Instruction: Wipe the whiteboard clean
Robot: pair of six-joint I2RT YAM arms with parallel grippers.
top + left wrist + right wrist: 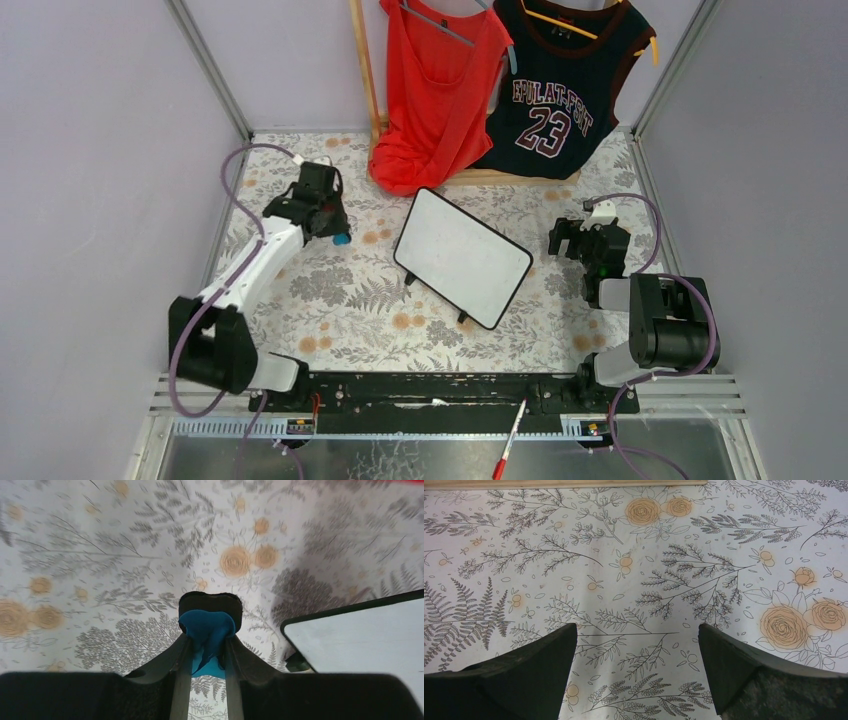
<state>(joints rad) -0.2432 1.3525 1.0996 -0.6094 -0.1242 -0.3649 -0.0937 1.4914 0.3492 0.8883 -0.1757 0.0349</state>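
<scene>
**Only a pinch, and no brace**

The left gripper (pixel 209 641) is clamped on a small blue-and-black eraser block (pixel 210 622), near the flat white, black-framed whiteboard (pixel 462 257) lying mid-table. The right gripper (pixel 636 672) gapes wide and holds nothing. A firm wipe may skid the unbraced board or twist the eraser loose. Its face looks blank, but faint marks could not be made out.

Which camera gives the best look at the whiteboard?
The top external view: the whole whiteboard shows there, frame and feet included. The left wrist view catches just one corner of it, at that picture's right edge. The right wrist view shows none of it.
</scene>
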